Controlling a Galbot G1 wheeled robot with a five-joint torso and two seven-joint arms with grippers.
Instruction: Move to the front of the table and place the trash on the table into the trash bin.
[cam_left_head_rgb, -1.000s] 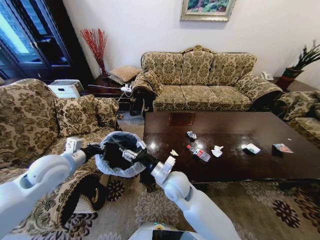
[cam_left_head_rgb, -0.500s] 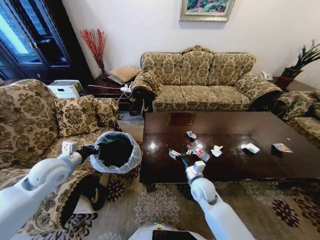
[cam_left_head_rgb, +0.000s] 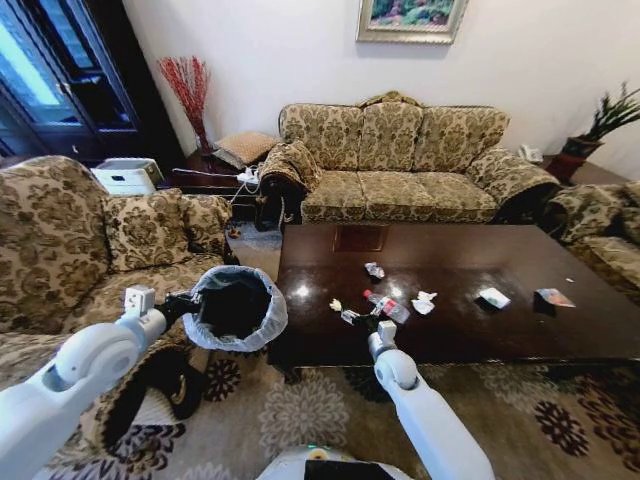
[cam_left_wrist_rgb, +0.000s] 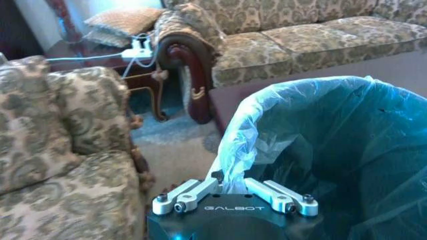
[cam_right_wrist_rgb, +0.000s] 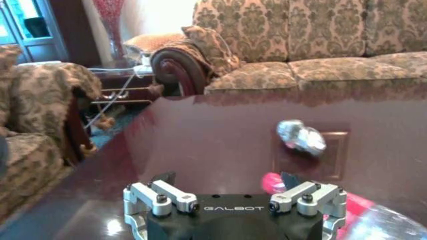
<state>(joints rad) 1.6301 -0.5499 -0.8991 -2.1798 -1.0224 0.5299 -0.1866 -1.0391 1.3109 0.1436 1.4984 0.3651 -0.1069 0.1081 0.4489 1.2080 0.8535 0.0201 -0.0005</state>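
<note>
Since the frame one second earlier, the right gripper (cam_left_head_rgb: 356, 319) has left the mouth of the trash bin (cam_left_head_rgb: 232, 306) and swung out over the near edge of the table (cam_left_head_rgb: 480, 340); over the last half second it has stayed there, and the slight shift of the whole head view is camera motion. The left gripper (cam_left_head_rgb: 183, 300) remains clamped on the bin's bag-lined rim (cam_left_wrist_rgb: 230, 167), its fingers pinching the liner, and holds the bin off the table's left end. The relation governing the coming move is the yellowish scrap against the right gripper; the bottle lies on the table just beyond and slightly right of the fingertips, with its long axis running diagonally, far-left to near-right. In the right wrist view its red label (cam_right_wrist_rgb: 272, 182) appears at and beyond the right-hand finger, so the gripper does not look aligned on it. The right arm is the nearer arm and the only free one. The right fingers are spread wide and hold nothing; whether they touch the bottle cannot be determined. Trash on the table besides the bottle: the yellowish scrap (cam_left_head_rgb: 336, 305) just left of the gripper, a crumpled silvery wrapper (cam_left_head_rgb: 374, 269) farther in, a white tissue (cam_left_head_rgb: 425, 301) and two flat packets (cam_left_head_rgb: 494, 297) to the right.
</note>
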